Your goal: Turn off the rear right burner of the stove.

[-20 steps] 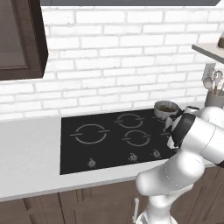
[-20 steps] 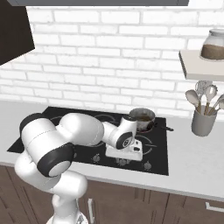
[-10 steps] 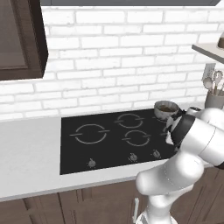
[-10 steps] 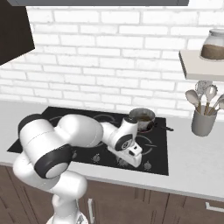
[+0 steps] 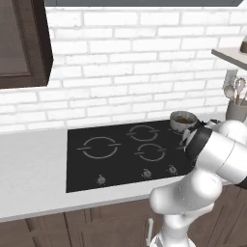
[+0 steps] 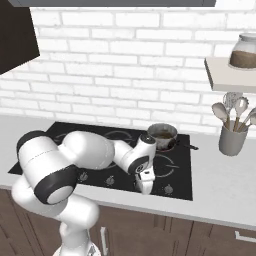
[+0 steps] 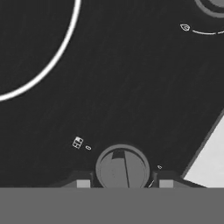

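The pincer is pointing down at the stove front edge, its 2 fingertips standing apart at 3 and 9 o'clock of a round metal knob. The white arm is bending low over the black glass. The rear right burner is lying under a small grey pot, at 12 o'clock from the hand.

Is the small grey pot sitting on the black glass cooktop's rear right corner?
Yes: the small grey pot stands at the black glass cooktop's far right corner, beyond the gripper.
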